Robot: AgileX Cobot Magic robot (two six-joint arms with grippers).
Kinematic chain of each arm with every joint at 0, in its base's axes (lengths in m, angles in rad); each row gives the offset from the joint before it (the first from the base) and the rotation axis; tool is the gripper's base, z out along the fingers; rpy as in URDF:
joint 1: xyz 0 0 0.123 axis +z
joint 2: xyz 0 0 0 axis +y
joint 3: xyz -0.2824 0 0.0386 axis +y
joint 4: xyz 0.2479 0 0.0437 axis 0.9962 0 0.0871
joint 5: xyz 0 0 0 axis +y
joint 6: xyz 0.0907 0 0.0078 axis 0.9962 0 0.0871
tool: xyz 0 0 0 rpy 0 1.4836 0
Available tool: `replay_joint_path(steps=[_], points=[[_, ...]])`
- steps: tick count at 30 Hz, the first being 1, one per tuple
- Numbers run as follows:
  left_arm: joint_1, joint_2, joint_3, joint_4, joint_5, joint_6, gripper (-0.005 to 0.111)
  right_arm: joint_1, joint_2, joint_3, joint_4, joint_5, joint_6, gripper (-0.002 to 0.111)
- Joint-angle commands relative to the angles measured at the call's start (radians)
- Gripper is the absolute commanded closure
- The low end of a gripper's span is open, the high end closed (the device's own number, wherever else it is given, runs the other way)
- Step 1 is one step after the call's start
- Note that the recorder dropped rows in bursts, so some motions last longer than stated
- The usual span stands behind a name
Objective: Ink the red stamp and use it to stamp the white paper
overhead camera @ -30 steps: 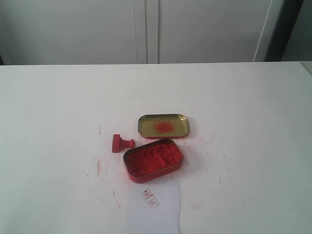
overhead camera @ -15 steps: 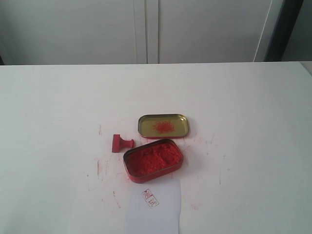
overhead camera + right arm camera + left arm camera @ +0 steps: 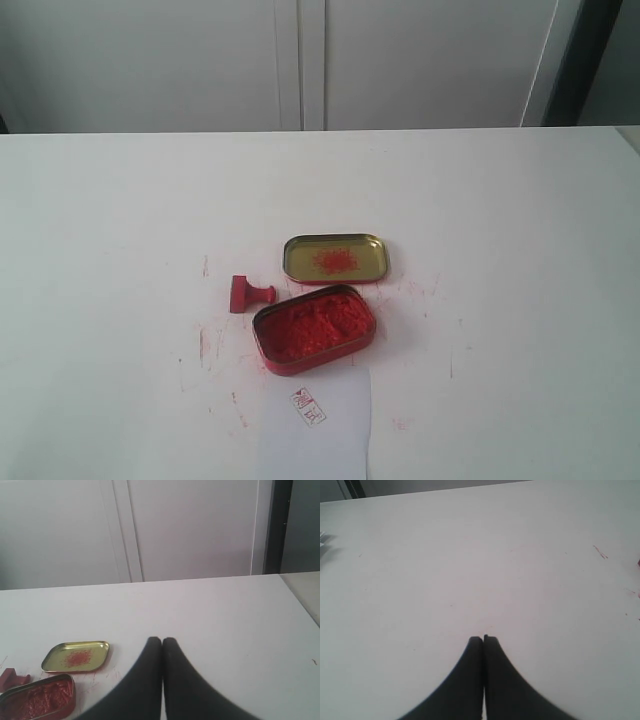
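The red stamp (image 3: 249, 294) lies on its side on the table, left of the red ink tin (image 3: 314, 329); it also shows at the edge of the right wrist view as the red stamp (image 3: 12, 677). The white paper (image 3: 317, 430) lies just in front of the tin and carries a small red imprint (image 3: 309, 406). Neither gripper appears in the exterior view. My left gripper (image 3: 483, 639) is shut and empty over bare table. My right gripper (image 3: 162, 640) is shut and empty, off to the side of the tins.
The gold-lined tin lid (image 3: 335, 258) lies behind the ink tin, also seen as the lid (image 3: 76, 656) beside the tin (image 3: 37, 699). Red ink smears (image 3: 207, 340) mark the white table (image 3: 480, 220). A cabinet wall stands behind the table's far edge.
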Motion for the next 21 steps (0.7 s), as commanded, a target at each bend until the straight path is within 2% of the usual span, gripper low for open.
replay_joint_path(steps=[1, 11, 21], points=[[-0.003, 0.0, 0.002, -0.006, 0.0, -0.004, 0.107, -0.004, -0.011, 0.007, -0.005, 0.019, -0.012, 0.108], [-0.003, 0.0, 0.002, -0.006, 0.0, -0.004, 0.107, -0.004, -0.084, 0.016, -0.005, 0.039, -0.012, 0.108], [-0.003, 0.0, 0.002, -0.006, 0.0, -0.004, 0.107, -0.004, -0.106, 0.199, -0.005, -0.007, -0.012, 0.108]])
